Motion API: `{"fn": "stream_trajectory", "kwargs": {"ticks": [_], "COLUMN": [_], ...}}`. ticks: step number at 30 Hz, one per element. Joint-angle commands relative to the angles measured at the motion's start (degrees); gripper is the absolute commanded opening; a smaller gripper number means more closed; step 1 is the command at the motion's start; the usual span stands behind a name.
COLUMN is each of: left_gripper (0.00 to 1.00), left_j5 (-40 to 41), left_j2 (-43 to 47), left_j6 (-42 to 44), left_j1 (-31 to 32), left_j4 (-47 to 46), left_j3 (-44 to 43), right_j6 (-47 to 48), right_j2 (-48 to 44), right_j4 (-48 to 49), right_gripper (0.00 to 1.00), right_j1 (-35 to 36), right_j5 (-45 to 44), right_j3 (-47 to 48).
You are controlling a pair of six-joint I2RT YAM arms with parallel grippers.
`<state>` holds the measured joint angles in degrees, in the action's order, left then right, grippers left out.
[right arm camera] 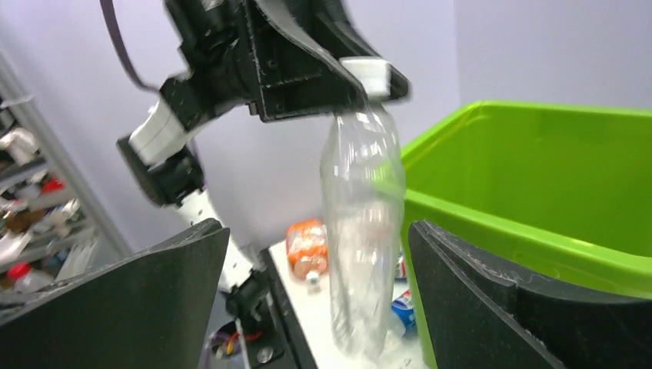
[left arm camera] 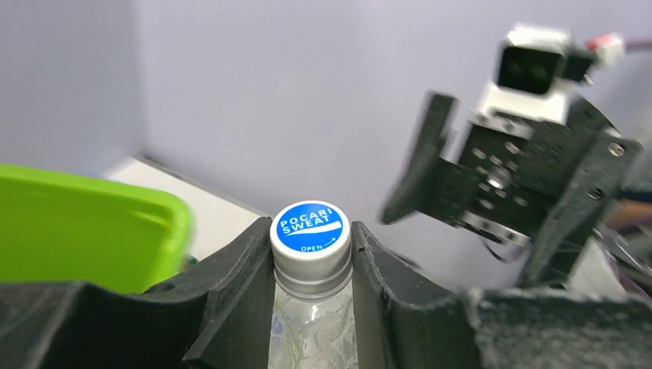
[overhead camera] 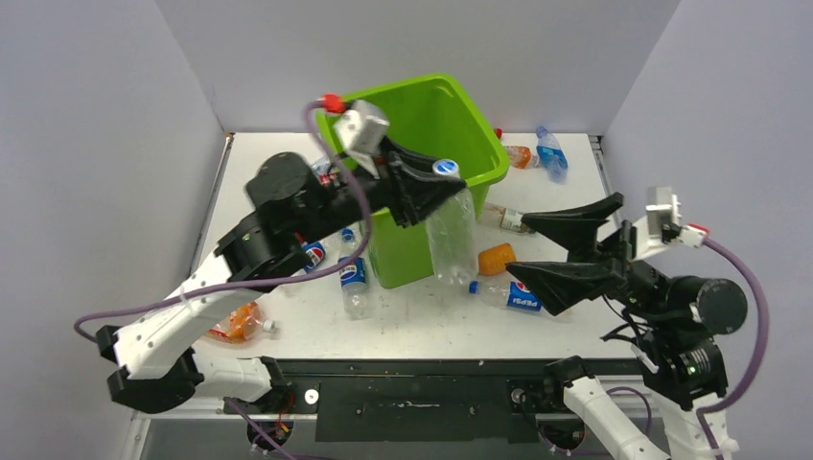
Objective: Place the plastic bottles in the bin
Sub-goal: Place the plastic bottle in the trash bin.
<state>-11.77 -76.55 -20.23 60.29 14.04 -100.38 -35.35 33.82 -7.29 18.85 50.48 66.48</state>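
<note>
My left gripper (overhead camera: pixel 436 182) is shut on the neck of a clear plastic bottle (overhead camera: pixel 451 240) with a blue-and-white cap (left arm camera: pixel 310 227). The bottle hangs upright outside the front right corner of the lime-green bin (overhead camera: pixel 489 144), cap well above the rim. To the bottle's right, my right gripper (overhead camera: pixel 518 246) stands open and holds nothing. In the right wrist view the clear bottle (right arm camera: pixel 361 223) hangs ahead of the wide gap between the fingers, with the bin (right arm camera: pixel 538 177) to its right. Other bottles lie on the table: an orange one (overhead camera: pixel 497 257) and a Pepsi one (overhead camera: pixel 518 295) under the right gripper.
More Pepsi bottles (overhead camera: pixel 353 278) lie left of the bin's front, partly under the left arm. A crushed orange bottle (overhead camera: pixel 235 324) rests near the front left edge. Two bottles (overhead camera: pixel 537 155) lie behind the bin at the right. Grey walls enclose the table.
</note>
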Motion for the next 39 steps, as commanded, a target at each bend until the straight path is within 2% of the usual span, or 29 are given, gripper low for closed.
{"fn": "stream_trajectory", "kwargs": {"ticks": [1,5,10,15,19,25,28,30,31,32,34,35,39], "left_gripper": [0.00,0.00,0.00,0.00,0.00,0.00,0.00,0.12,0.28,0.48,0.77,0.98,0.96], "left_j5": [18.6,27.4,24.9,23.8,22.5,21.3,21.3,20.5,20.0,19.6,18.7,18.5,18.4], "left_j2": [12.7,15.3,12.7,6.8,0.4,-7.9,-8.0,-6.8,-6.4,-6.0,-4.7,-3.6,3.1], "left_j6": [11.8,23.1,25.5,26.7,23.8,18.1,16.2,15.2,14.9,14.6,13.6,12.8,10.2], "left_j1": [-1.7,-4.2,-11.8,-15.1,-18.4,-22.4,-22.6,-22.6,-22.6,-22.6,-22.5,-22.4,-21.7], "left_j4": [-22.4,-25.9,-25.0,-24.1,-20.2,-14.8,-16.7,-19.7,-20.4,-20.5,-20.9,-21.7,-24.6], "left_j3": [6.2,7.2,4.9,2.8,0.3,-2.7,0.8,4.3,5.1,5.2,5.1,5.4,8.7], "right_j6": [1.0,1.6,0.8,0.7,-2.5,-13.1,-13.1,-12.8,-12.4,-11.8,-10.1,-9.8,-9.3], "right_j2": [-4.9,-11.3,-17.0,-18.2,-20.0,-20.0,-18.4,-17.7,-17.7,-17.7,-17.6,-17.3,-15.3], "right_j4": [-5.6,-9.5,-15.6,-25.1,-28.6,-27.5,-28.0,-28.7,-28.8,-29.0,-29.5,-30.1,-32.1], "right_gripper": [0.90,0.90,0.90,0.90,0.90,0.90,0.90,0.90,0.90,0.90,0.90,0.90,0.90], "right_j1": [0.4,0.5,0.5,0.6,0.6,1.1,1.1,1.1,1.1,1.0,1.1,1.1,1.1], "right_j5": [-17.6,-31.7,-43.0,-52.9,-56.5,-58.2,-57.9,-58.8,-59.3,-59.9,-60.7,-61.1,-62.3], "right_j3": [2.9,-1.7,-7.1,-10.1,-14.9,-22.8,-24.4,-24.8,-24.9,-25.1,-25.2,-25.3,-25.8]}}
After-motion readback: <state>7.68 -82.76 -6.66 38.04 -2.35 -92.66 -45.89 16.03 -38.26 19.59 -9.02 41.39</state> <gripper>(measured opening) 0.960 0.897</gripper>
